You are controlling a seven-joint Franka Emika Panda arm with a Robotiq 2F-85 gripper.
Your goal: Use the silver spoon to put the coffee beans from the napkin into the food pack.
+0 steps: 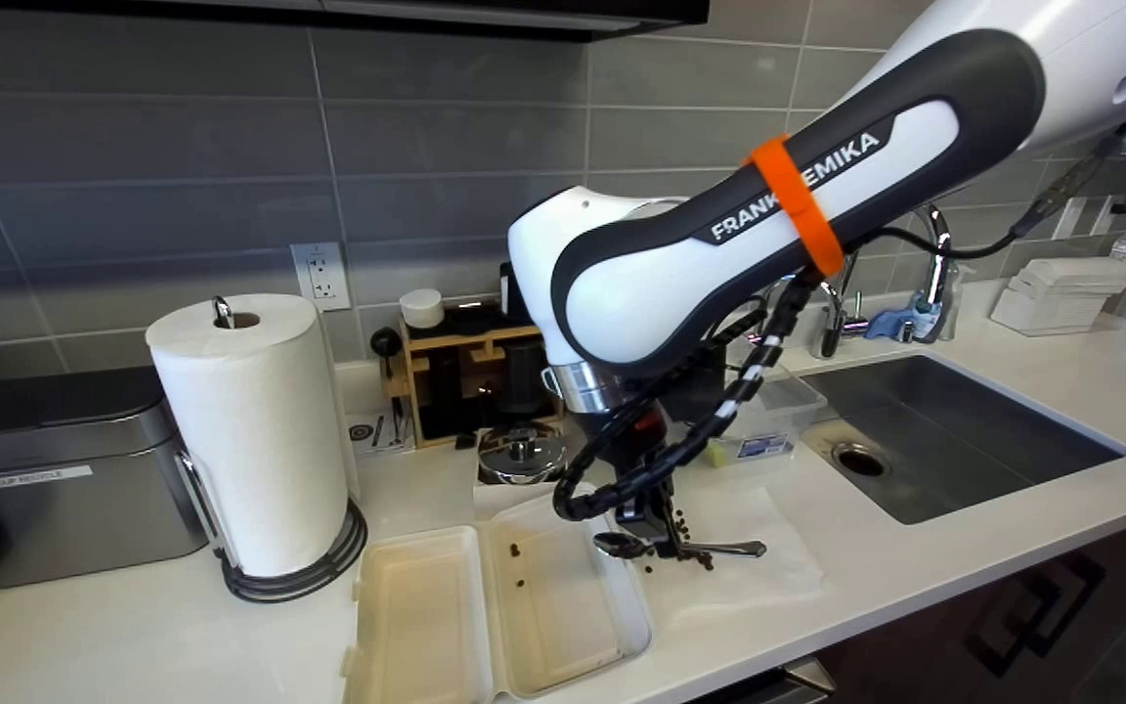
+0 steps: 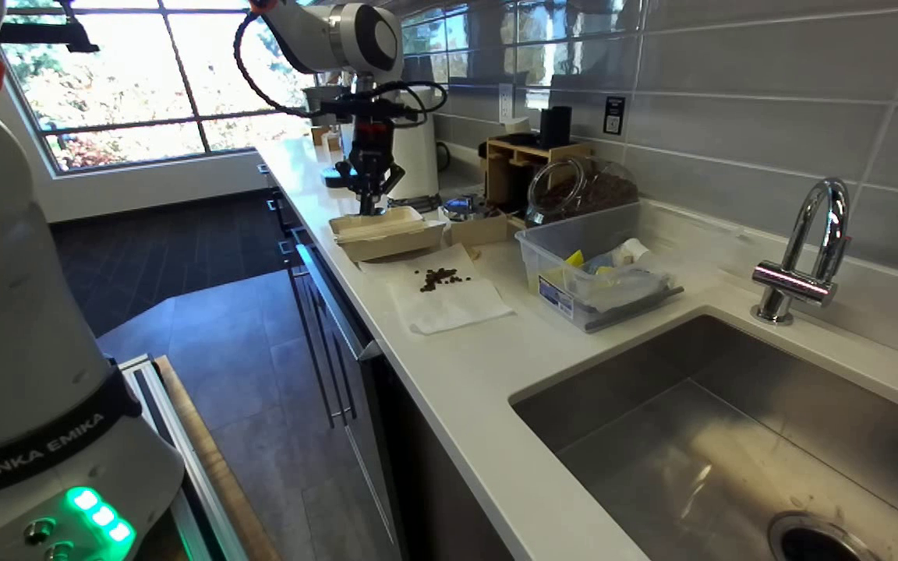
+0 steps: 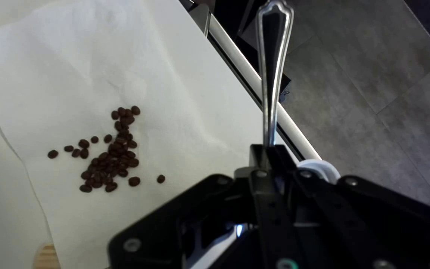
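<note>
Nearest, in an exterior view, the napkin (image 2: 461, 308) held most of the coffee beans (image 2: 439, 278), still to be moved. Next, the food pack (image 2: 394, 245) stood open; a few beans (image 1: 514, 550) showed inside, so transfer was judged barely begun. Farthest, apparently above it, the jaws were clamped on the spoon (image 3: 271, 71); its load could not be determined.

Kitchen, steel sink (image 2: 652, 428), chrome tap (image 2: 798, 285), tiled wall (image 1: 465, 142) (recycling bin (image 1: 84, 523) too)
</note>
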